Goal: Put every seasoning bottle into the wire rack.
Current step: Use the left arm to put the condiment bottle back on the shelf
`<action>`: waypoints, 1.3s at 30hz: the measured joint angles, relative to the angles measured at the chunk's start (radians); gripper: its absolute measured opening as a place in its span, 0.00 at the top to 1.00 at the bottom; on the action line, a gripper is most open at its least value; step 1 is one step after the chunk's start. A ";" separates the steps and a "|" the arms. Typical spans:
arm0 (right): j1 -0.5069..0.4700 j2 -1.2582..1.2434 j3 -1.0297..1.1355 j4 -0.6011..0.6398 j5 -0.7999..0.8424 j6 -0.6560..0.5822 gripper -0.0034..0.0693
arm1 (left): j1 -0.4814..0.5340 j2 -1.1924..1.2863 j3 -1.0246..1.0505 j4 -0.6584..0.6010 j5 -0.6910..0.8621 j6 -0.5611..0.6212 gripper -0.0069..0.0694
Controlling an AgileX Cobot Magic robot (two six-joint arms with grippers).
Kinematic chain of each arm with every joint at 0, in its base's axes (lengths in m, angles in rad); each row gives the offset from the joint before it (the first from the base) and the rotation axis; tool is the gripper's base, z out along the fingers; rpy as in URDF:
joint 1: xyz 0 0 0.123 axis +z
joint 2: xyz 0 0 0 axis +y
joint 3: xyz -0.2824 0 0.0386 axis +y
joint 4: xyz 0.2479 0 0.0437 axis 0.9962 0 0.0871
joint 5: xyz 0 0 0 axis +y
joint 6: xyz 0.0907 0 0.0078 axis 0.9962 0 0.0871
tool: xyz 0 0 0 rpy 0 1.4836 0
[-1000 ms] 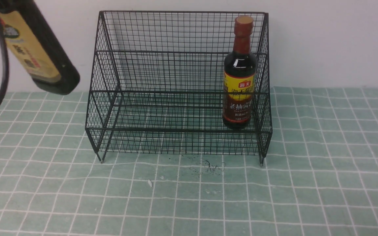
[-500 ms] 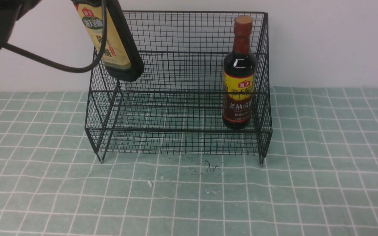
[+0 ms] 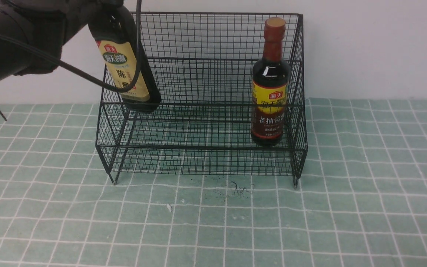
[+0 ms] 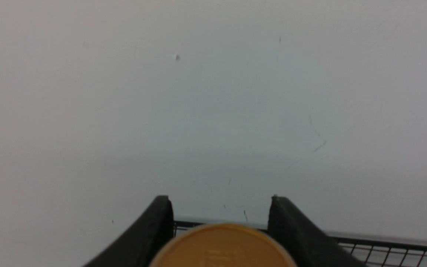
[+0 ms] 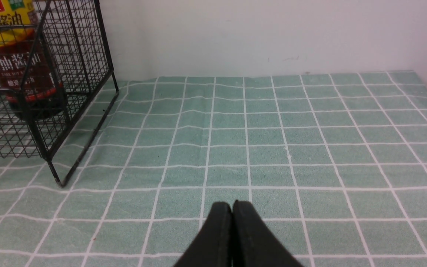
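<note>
— Green checked tablecloth (image 3: 213, 230), nearest ground: bare except for some dark specks (image 3: 239, 189) and a pale fleck (image 3: 169, 207) in front of the rack. The right gripper (image 5: 232, 207)?

— Low over the cloth, well to the right of the rack. Its jaws are pressed together with nothing between them.

— Next, the large black wire-mesh rack (image 3: 198, 37).

— It stands on its short legs before the white wall (image 3: 376, 48). The dark bottle with the brown-red cap and yellow-and-maroon label (image 3: 270, 100) is upright at the right end of the lower tier, exactly as it was a second ago. Judged placed.

— And the second item?

— The dark bottle with the gold cap and beige label (image 3: 128, 74) is held by the left gripper (image 4: 219, 202). The jaws stand part-way apart, clamped either side of the neck, and the gold cap shows between them. A second ago the bottle hung steeply tilted, clear of the rack on its left. Half a second ago it was above the left side wall. It is now within the left end, still clearly tilted, its top leaning left, its base at about the level of the upper tier's front rail.

— Seated?

— I cannot tell whether the base touches the mesh.

— Meaning for the task?

— The carry appears finished; lowering and release remain. I judge the lean to be the risk: if let go too early, the bottle could tip against the side wall.
</note>
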 joint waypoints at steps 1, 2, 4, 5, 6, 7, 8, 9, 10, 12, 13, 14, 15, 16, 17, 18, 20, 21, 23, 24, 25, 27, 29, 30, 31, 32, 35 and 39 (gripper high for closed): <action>0.000 0.000 0.000 0.000 0.000 0.000 0.97 | 0.000 0.011 0.000 -0.007 0.000 0.004 0.51; 0.000 0.000 0.000 0.000 0.000 0.000 0.97 | 0.000 0.016 0.000 -0.011 0.001 0.005 0.51; 0.000 0.000 0.000 0.000 0.000 0.000 0.97 | -0.001 0.027 0.000 -0.015 0.001 0.005 0.51; 0.000 0.000 0.000 0.000 0.000 0.000 0.97 | -0.001 0.027 0.000 -0.016 0.001 0.005 0.51; 0.000 0.000 0.000 0.000 0.000 0.000 0.97 | -0.001 0.036 0.000 -0.020 0.001 0.005 0.51; 0.000 0.000 0.000 0.000 0.000 0.000 0.97 | -0.001 0.038 0.000 -0.021 0.001 0.005 0.51; 0.000 0.000 0.000 0.000 0.000 0.000 0.97 | -0.001 0.042 0.000 -0.020 0.001 0.005 0.51; 0.000 0.000 0.000 0.000 0.000 0.000 0.97 | -0.001 0.046 0.000 -0.020 0.001 0.006 0.51; 0.000 0.000 0.000 0.000 0.000 0.000 0.97 | -0.001 0.055 0.000 -0.021 0.001 0.006 0.51; 0.000 0.000 0.000 0.000 0.000 0.000 0.97 | -0.001 0.066 0.000 -0.023 0.001 0.006 0.51; 0.000 0.000 0.000 0.000 0.000 0.000 0.97 | -0.001 0.073 0.000 -0.023 0.003 0.006 0.51; 0.000 0.000 0.000 0.000 0.000 0.000 0.97 | -0.001 0.078 0.000 -0.023 0.004 0.006 0.51; 0.000 0.000 0.000 0.000 0.000 0.000 0.97 | -0.001 0.078 0.000 -0.023 0.005 0.006 0.51; 0.000 0.000 0.000 0.000 0.000 0.000 0.97 | -0.001 0.086 0.000 -0.024 0.011 0.006 0.51; 0.000 0.000 0.000 0.000 0.000 0.000 0.97 | -0.001 0.093 0.000 -0.024 0.016 0.006 0.51; 0.000 0.000 0.000 0.000 0.000 0.000 0.97 | -0.001 0.096 0.000 -0.024 0.026 0.007 0.51; 0.000 0.000 0.000 0.000 0.000 0.000 0.97 | -0.001 0.103 0.000 -0.024 0.053 0.009 0.50; 0.000 0.000 0.000 0.000 0.000 0.000 0.97 | -0.001 0.104 0.000 -0.024 0.053 0.009 0.50; 0.000 0.000 0.000 0.000 0.000 0.000 0.97 | -0.001 0.102 -0.003 -0.022 0.068 0.033 0.47; 0.000 0.000 0.000 0.000 0.000 0.000 0.97 | -0.002 0.097 -0.008 -0.019 0.070 0.051 0.45; 0.000 0.000 0.000 0.000 0.000 0.000 0.97 | -0.002 0.090 -0.009 -0.019 0.072 0.072 0.44; 0.000 0.000 0.000 0.000 0.000 0.000 0.97 | -0.002 0.082 -0.009 -0.019 0.078 0.098 0.41; 0.000 0.000 0.000 0.000 0.000 0.000 0.97 | -0.002 0.074 -0.010 -0.019 0.085 0.116 0.40; 0.000 0.000 0.000 0.000 0.000 0.000 0.97 | -0.002 0.069 -0.010 -0.019 0.093 0.123 0.39; 0.000 0.000 0.000 0.000 0.000 0.000 0.97 | -0.002 0.066 -0.010 -0.019 0.094 0.124 0.39; 0.000 0.000 0.000 0.000 0.000 0.000 0.97 | -0.002 0.054 -0.010 -0.019 0.107 0.131 0.39; 0.000 0.000 0.000 0.000 0.000 0.000 0.97 | -0.002 0.030 -0.010 -0.018 0.132 0.136 0.39; 0.000 0.000 0.000 0.000 0.000 0.000 0.97 | -0.002 -0.017 -0.010 -0.013 0.209 0.146 0.40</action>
